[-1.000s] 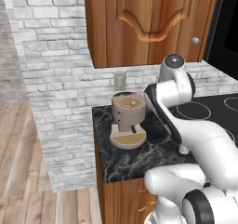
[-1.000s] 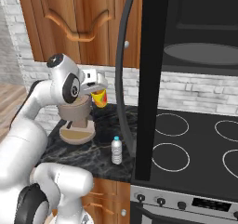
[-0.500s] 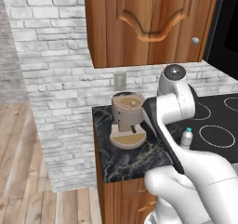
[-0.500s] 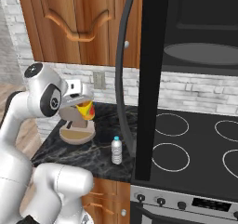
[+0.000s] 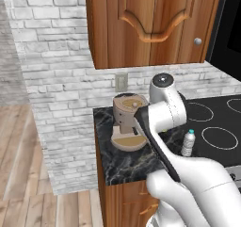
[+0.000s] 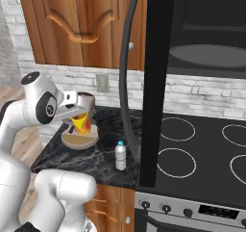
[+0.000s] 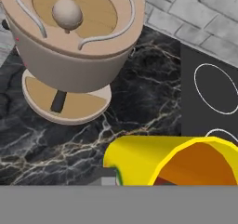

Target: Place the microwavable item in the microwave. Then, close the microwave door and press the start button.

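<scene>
A: Report gripper (image 6: 78, 121) status and item location.

B: The gripper is clamped on the yellow cup (image 6: 80, 124), held above the black marbled bench (image 6: 96, 159), in front of the tan coffee machine (image 6: 80, 137). The cup is a smooth tapered shape with a red-orange mark on its side.

A: What does the hand view add?

B: The cup (image 7: 172, 160) lies across the lower frame, showing a yellow wall and an orange interior. The coffee machine (image 7: 72, 51) appears from above: round top, ball knob, disc-shaped base. The white stove rings are also visible.

A: And the base views?

B: The right base view shows the microwave door (image 6: 156, 82) standing open, glossy black with a long curved bar handle, and the microwave (image 6: 209, 31) cavity with its round plate. A clear water bottle (image 6: 120, 155) with a blue cap stands near the bench edge. The left base view shows a wall outlet (image 5: 121, 82) on white brick. No legible writing.
</scene>
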